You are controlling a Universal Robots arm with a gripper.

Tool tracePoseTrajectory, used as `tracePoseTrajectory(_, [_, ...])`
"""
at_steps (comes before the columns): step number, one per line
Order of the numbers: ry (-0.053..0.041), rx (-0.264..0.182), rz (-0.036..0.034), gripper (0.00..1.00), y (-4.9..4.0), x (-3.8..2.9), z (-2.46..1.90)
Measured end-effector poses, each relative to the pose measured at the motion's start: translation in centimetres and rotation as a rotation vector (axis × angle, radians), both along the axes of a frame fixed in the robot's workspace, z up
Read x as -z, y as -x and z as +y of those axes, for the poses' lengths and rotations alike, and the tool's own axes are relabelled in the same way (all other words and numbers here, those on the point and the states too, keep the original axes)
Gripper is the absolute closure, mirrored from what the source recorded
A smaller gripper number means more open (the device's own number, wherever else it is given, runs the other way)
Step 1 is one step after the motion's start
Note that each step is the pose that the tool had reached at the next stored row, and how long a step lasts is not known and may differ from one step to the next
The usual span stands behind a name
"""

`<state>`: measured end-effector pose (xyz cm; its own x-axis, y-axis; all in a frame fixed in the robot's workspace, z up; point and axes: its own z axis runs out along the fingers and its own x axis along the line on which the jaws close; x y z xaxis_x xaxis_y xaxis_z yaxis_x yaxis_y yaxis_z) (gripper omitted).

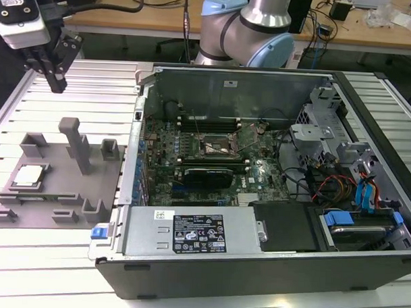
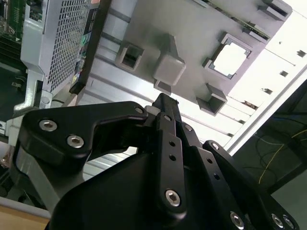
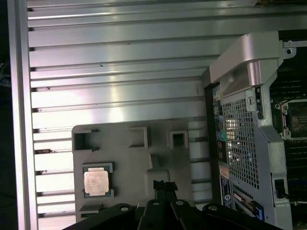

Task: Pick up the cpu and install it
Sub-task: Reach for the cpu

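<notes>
Gripper (image 1: 57,86) hangs over the ribbed desk (image 1: 93,89), jaws pinched together with nothing in them. The cpu (image 3: 97,181) sits flat in its pocket on the grey fixture tray (image 3: 124,165), well apart from the gripper. The open PC case (image 1: 259,162) is just beside the tray.

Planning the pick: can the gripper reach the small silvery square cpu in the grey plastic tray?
Probably yes. The small silvery square cpu lies uncovered in the grey plastic tray, and the black gripper hangs empty above the table. The tray's tall post stands apart from the chip, toward the exterior view's right.
</notes>
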<state>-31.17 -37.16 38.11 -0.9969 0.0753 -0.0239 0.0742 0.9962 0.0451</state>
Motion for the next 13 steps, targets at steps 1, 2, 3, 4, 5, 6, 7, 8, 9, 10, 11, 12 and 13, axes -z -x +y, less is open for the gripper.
tracePoseTrajectory(1, [0.0000,0.000,0.0000,0.89,0.16,0.02,0.03])
tracePoseTrajectory(2, [0.0000,0.000,0.0000,0.89,0.31,0.04,0.05])
tracePoseTrajectory(3, [0.0000,0.000,0.0000,0.89,0.50,0.07,0.08])
tracePoseTrajectory(4, [0.0000,0.000,0.0000,0.89,0.72,0.11,0.11])
tracePoseTrajectory(5, [0.0000,0.000,0.0001,0.89,1.02,0.15,0.15])
tracePoseTrajectory(6, [0.0001,0.000,0.0000,0.89,1.16,0.17,0.17])
tracePoseTrajectory(7, [0.0000,0.000,0.0000,0.89,1.33,0.20,0.19])
tracePoseTrajectory(8, [0.0000,0.000,0.0000,0.89,1.56,0.24,0.22])
tracePoseTrajectory(9, [0.0000,0.000,0.0001,0.89,1.72,0.27,0.24])
tracePoseTrajectory(10, [0.0000,0.000,0.0000,0.89,1.93,0.32,0.24])
tracePoseTrajectory(11, [0.0000,0.000,0.0000,0.89,2.12,0.37,0.24])
tracePoseTrajectory(12, [0.0001,0.000,0.0000,0.89,2.37,0.44,0.25])
tracePoseTrajectory(13, [0.0000,0.000,0.0000,0.89,2.56,0.51,0.25])
